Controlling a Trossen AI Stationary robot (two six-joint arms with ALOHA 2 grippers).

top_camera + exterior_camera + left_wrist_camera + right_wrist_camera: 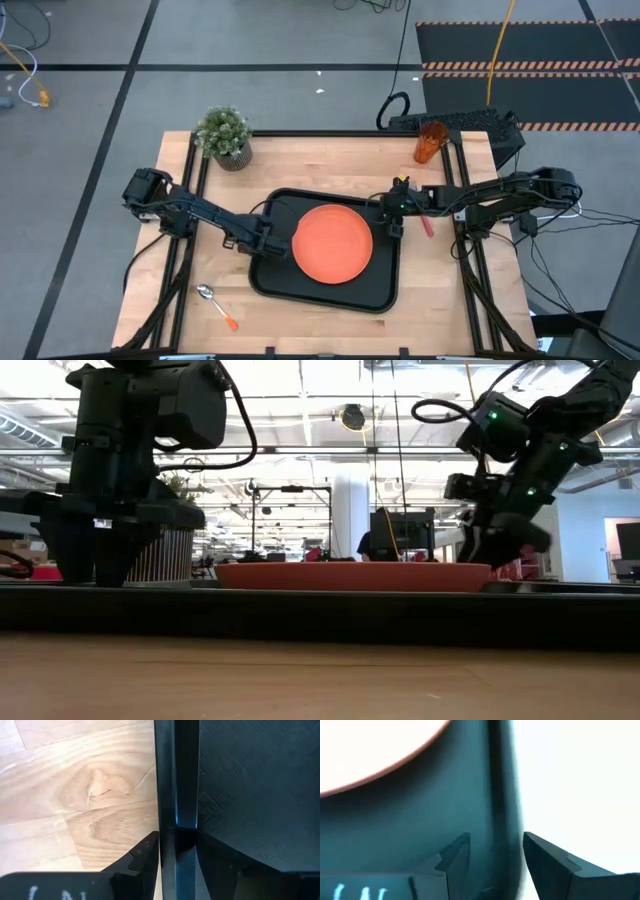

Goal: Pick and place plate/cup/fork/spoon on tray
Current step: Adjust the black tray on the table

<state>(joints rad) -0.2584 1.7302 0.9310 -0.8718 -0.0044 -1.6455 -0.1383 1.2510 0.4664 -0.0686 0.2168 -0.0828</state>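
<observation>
The orange plate (332,243) lies flat in the black tray (325,290) at the table's middle. My left gripper (262,240) grips the tray's left rim. My right gripper (393,218) is open at the tray's right rim (502,795), one finger inside the tray and one outside, touching nothing that I can see. The pink-red-handled fork (426,224) lies on the table just right of the tray, beside my right arm. The spoon (215,305) lies near the front left edge. The amber cup (430,142) stands at the back right. My left gripper has the tray's left rim (176,815) pinched between its two fingers, one finger (145,852) outside over the wood and the other inside the tray. The fingers come from above, pointing down, and lie across the rim. The tray rests flat on the table.
A potted green plant (225,135) stands at the back left corner. Bare wood lies left of the tray and along the front edge. A dark keyboard (460,122) lies beyond the table's back right edge.
</observation>
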